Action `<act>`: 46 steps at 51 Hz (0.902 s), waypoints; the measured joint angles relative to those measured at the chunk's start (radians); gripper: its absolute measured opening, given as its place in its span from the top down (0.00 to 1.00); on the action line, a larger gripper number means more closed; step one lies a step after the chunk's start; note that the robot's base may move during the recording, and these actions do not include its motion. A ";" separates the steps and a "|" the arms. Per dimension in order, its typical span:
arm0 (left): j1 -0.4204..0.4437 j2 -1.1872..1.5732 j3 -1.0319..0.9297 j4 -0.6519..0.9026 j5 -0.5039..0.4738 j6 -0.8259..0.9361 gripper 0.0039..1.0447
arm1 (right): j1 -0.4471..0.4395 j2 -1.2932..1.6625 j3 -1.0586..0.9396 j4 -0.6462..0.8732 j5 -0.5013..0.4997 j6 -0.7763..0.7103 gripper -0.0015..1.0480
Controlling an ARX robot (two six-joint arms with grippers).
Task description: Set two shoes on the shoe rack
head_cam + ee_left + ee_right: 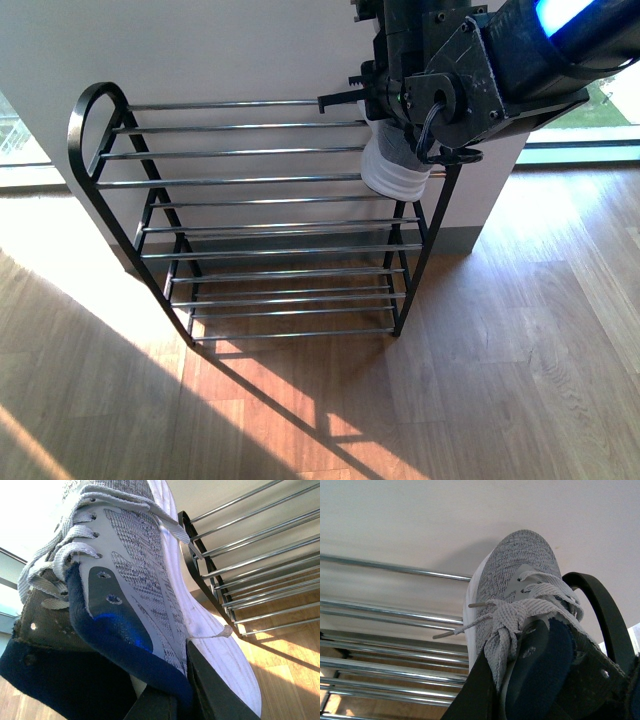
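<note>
Sneaker [393,170] over right of rack [250,180]

Fingers [212,692] grip a grey sneaker [135,565] (navy collar) near the shoe rack [202,582].

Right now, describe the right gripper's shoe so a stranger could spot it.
Find the shoe rack at the white wall, then its top shelf's right end. The grey knit, white-soled sneaker in the right gripper is the only shoe there.

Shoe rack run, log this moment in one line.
right gripper: grips sneaker A at shoe rack top tier | left gripper: grips sneaker B beside rack
</note>
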 joint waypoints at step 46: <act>0.000 0.000 0.000 0.000 0.000 0.000 0.99 | -0.016 -0.365 -0.420 0.257 -0.214 -0.048 0.08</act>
